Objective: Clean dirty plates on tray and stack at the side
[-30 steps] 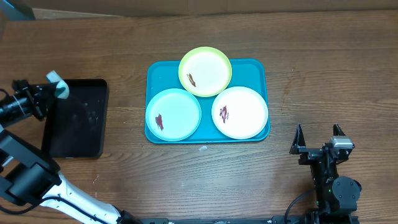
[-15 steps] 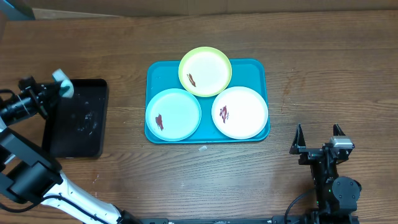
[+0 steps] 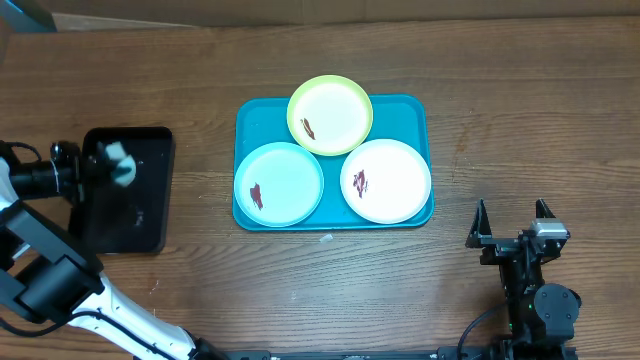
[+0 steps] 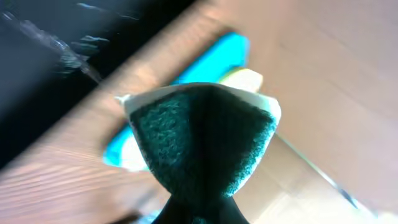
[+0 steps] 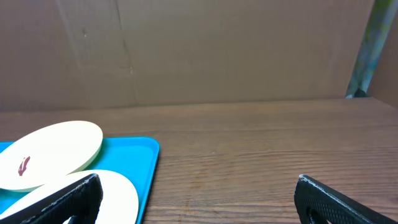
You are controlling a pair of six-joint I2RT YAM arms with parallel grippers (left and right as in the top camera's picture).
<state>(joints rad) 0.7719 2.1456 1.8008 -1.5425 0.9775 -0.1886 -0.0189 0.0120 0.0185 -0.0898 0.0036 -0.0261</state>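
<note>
Though tiny overhead, tool's [image 3: 108,166] sponge [image 4: 205,140] fibrous.

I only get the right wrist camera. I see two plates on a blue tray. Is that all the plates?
Observer: No, a third one, the pale blue plate, sits on the tray too, left of the white plate.
Operator: Is it dirty?
Observer: Yes, it has a small dark-red smear.
Operator: What's the other arm doing?
Observer: The left gripper holds a green sponge over a black tray.
</note>
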